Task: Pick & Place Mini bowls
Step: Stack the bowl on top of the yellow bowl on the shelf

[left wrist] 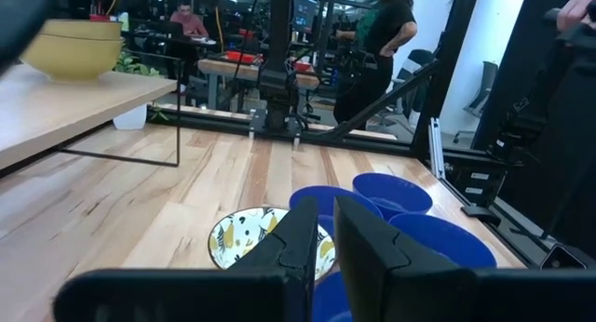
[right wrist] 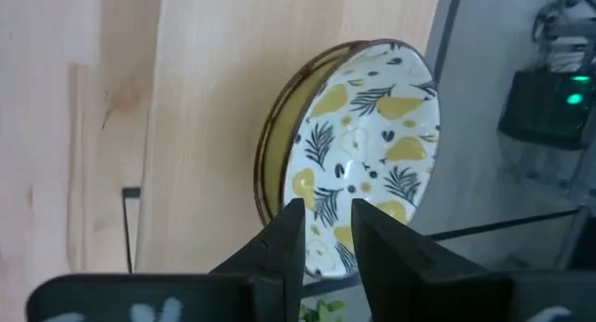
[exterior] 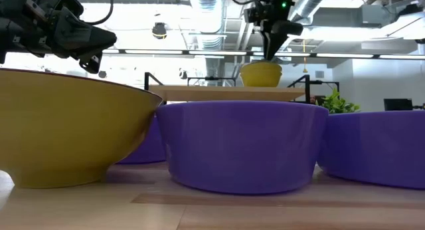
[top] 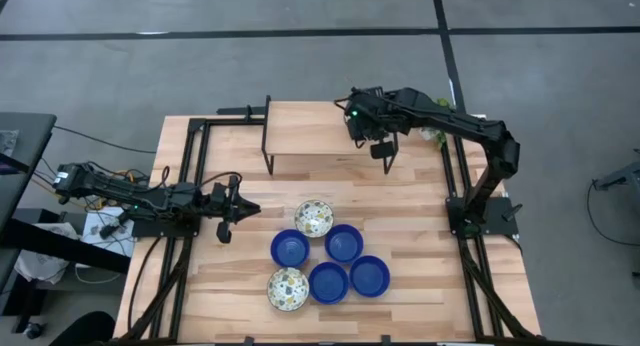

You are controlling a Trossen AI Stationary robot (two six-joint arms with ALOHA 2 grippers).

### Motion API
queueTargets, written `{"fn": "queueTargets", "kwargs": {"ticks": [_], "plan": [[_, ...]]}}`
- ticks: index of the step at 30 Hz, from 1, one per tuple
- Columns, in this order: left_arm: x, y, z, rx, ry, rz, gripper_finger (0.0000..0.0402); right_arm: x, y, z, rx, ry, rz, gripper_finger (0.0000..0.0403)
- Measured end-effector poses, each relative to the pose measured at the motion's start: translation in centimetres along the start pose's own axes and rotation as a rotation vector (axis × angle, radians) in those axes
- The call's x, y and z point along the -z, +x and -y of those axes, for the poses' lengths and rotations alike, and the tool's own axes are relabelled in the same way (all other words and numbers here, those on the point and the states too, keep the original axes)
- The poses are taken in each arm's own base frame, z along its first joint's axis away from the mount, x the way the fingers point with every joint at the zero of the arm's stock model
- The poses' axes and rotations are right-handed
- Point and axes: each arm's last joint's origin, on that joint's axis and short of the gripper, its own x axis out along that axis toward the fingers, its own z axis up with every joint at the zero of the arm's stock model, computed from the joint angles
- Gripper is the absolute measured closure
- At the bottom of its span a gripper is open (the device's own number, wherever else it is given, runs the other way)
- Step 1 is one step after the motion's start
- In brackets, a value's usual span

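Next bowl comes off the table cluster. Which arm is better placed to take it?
Left. The left gripper hovers just beside the cluster, nearest a floral bowl. The right gripper is far off over the raised shelf, above the shelf bowls.

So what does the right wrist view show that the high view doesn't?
Only the right wrist view: a patterned bowl nested in another on the shelf, just beyond the open right gripper. Only the high view: four blue bowls and two patterned bowls clustered on the table, with the left gripper beside them. Both: the shelf and the right gripper; from above, the arm hides the shelf's bowls.
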Motion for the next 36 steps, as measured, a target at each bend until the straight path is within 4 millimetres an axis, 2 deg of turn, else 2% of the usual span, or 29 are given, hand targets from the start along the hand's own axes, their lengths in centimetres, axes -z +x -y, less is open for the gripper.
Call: {"fn": "queueTargets", "kwargs": {"ticks": [7, 36], "plan": [[-0.04, 0.0, 0.0, 0.001, -0.001, 0.005, 0.0363, 0.09, 0.61, 0.28, -0.041, 0.047, 0.013, 0.0321], [-0.05, 0.0, 0.01, 0.001, -0.001, 0.005, 0.0363, -0.02, 0.53, 0.3, -0.048, 0.053, 0.034, 0.0321]]}}
